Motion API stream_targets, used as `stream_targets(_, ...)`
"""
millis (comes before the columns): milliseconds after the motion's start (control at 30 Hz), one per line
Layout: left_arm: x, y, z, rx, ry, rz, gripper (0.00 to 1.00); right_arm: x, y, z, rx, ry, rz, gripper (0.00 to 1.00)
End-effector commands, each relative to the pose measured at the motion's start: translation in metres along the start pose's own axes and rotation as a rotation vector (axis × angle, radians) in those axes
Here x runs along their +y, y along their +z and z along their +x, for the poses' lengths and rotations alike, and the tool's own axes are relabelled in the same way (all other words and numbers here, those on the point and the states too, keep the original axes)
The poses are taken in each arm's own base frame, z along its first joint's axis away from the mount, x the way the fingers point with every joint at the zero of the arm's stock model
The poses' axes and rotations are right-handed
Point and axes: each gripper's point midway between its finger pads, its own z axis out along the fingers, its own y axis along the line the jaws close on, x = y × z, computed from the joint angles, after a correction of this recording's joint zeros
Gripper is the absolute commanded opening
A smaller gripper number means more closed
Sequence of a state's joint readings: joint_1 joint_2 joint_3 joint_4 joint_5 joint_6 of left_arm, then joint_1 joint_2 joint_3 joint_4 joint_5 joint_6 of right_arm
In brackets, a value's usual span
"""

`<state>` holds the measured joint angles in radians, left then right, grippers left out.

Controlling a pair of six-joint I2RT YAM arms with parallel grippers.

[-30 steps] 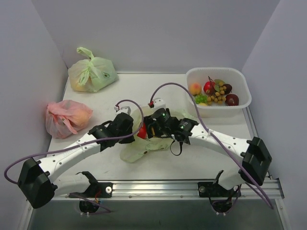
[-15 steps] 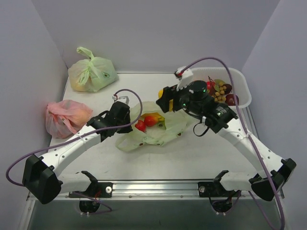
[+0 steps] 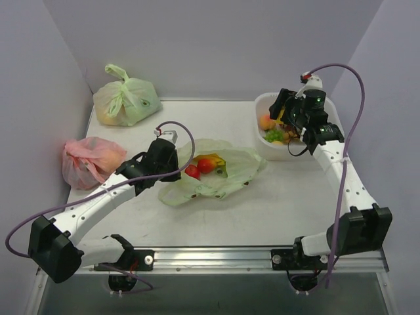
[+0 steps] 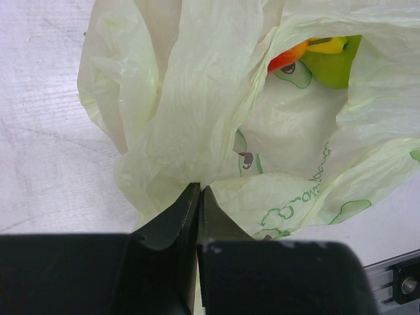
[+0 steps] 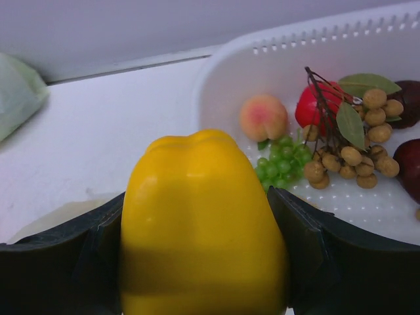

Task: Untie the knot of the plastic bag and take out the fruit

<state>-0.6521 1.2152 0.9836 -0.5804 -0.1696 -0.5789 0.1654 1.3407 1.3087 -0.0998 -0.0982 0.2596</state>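
Right gripper [image 5: 203, 252] is clamping the yellow bell-like fruit [image 5: 200, 216] from both sides. It's hanging over the near-left corner of the white basket [image 5: 394, 46]. The basket floor is lying ahead of and below the fruit. The fruit's long axis is running along the fingers, lobed end leading toward the basket, so the drop looks like forward a bit, then release. Peach, green grapes and berry cluster [image 5: 357, 147] are sitting right where it would land.

Left gripper [image 4: 198, 195] is pinching a gathered fold of the plastic bag [image 3: 226, 185] with the jaws fully together on the film. The bag is lying mid-table, long axis running near-left to far-right, mouth gaping upward. No knot is showing, so I'm judging it untied.

Red fruit [image 3: 205, 165] and a green piece [image 4: 335, 64] are showing inside. The left arm is at the bag and the right arm is well apart from it.
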Motion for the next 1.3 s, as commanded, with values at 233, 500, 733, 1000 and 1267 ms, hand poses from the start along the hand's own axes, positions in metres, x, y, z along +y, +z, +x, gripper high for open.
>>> stream_targets(233, -0.005, -0.014, -0.009, -0.068, 0.012, 0.073, 0.00, -0.067, 0.075, 0.015, 0.063, 0.075, 0.200, 0.89)
stream_targets(500, -0.010, -0.012, -0.010, -0.067, 0.011, 0.093, 0.00, -0.038, 0.042, -0.001, 0.058, 0.007, 0.139, 1.00)
stream_targets(733, -0.012, -0.012, -0.014, -0.070, 0.007, 0.093, 0.00, 0.080, -0.033, 0.017, 0.077, -0.220, -0.196, 0.92)
stream_targets(1000, -0.009, -0.015, 0.001, -0.017, 0.006, 0.090, 0.00, 0.194, -0.113, 0.105, 0.205, -0.341, -0.597, 0.89)
stream_targets(1267, 0.001, -0.024, 0.039, 0.102, 0.025, 0.112, 0.00, 0.213, -0.099, 0.216, 0.402, -0.299, -0.605, 0.76)
